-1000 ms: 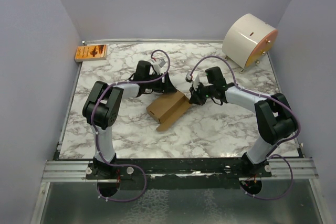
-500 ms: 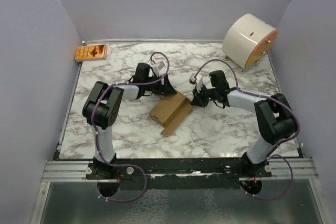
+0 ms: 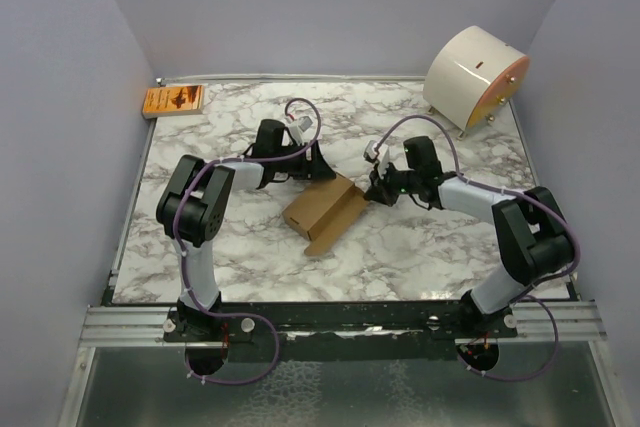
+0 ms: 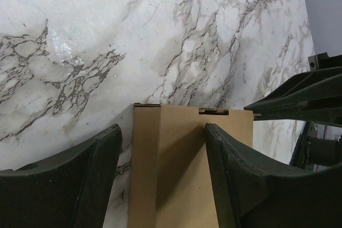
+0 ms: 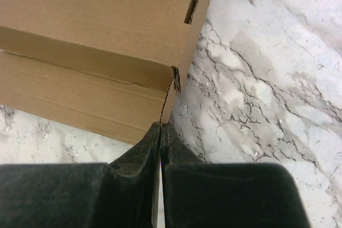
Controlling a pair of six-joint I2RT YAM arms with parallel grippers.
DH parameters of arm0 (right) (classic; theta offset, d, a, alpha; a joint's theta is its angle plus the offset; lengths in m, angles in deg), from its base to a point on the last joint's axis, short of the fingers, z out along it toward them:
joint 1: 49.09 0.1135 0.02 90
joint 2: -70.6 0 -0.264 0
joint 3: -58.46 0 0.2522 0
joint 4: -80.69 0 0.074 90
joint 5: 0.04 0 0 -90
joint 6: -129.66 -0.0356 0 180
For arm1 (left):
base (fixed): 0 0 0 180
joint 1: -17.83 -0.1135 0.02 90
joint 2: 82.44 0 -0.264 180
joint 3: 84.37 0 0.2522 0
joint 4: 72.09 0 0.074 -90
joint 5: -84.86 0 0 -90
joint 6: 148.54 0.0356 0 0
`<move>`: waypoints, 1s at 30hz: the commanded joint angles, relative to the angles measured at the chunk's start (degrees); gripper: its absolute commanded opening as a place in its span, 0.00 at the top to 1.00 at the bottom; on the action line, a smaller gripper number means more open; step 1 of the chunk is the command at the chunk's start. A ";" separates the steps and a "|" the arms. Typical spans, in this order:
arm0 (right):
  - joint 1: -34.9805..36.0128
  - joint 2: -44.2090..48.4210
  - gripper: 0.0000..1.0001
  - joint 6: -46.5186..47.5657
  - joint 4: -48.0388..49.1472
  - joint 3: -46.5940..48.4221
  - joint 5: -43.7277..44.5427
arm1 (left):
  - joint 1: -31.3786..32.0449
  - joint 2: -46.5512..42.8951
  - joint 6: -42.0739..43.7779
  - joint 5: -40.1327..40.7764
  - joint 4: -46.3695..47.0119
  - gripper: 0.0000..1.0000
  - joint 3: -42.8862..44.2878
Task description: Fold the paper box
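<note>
Robotics laboratory cell: plain lilac walls (image 3: 60,97) are enclosing a marble-patterned table (image 3: 400,247), and an aluminium rail (image 3: 340,322) is carrying the left arm (image 3: 195,212) and right arm (image 3: 520,237).

From my station the paper box (image 3: 322,211) reads as plain brown cardboard, matt and unprinted, smooth on its panels and fibrous and ragged where its slot is cut. The table (image 3: 420,247) has a white, grey-veined marble-look top, polished enough to catch soft glare. On the left gripper (image 4: 163,132) and right gripper (image 5: 160,125) I see fingers (image 5: 123,185) of black matt material with a fine grainy texture. The arm shells (image 3: 465,189) look like smooth white plastic with a slight sheen, the joints black. The cables (image 3: 300,107) wear a smooth purple sheath. The rail (image 3: 340,322) is bare silvery metal. The white cylinder (image 3: 465,72) looks smooth.
</note>
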State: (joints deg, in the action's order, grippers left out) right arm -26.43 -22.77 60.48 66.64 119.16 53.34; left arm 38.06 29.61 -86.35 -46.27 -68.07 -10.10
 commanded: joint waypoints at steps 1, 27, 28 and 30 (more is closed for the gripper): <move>-0.16 4.38 0.99 0.43 4.71 -0.93 -3.55 | -0.65 -2.06 0.08 -0.67 0.91 0.34 -1.19; -0.07 0.04 0.99 0.77 -1.60 4.21 -1.91 | -0.69 -1.94 -2.76 -5.27 4.57 0.33 -1.97; -0.07 0.08 0.99 0.84 -1.73 4.32 -1.88 | -0.71 -1.88 -2.73 -5.32 4.55 0.34 -1.90; 0.02 0.01 0.99 1.06 -1.86 4.35 -1.93 | -0.57 -1.77 -2.62 -5.37 4.46 0.34 -1.81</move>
State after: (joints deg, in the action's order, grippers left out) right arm -26.56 -22.09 60.52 65.65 121.82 52.62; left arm 37.01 28.08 -89.32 -49.37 -64.44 -12.04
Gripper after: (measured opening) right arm 0.017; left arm 0.665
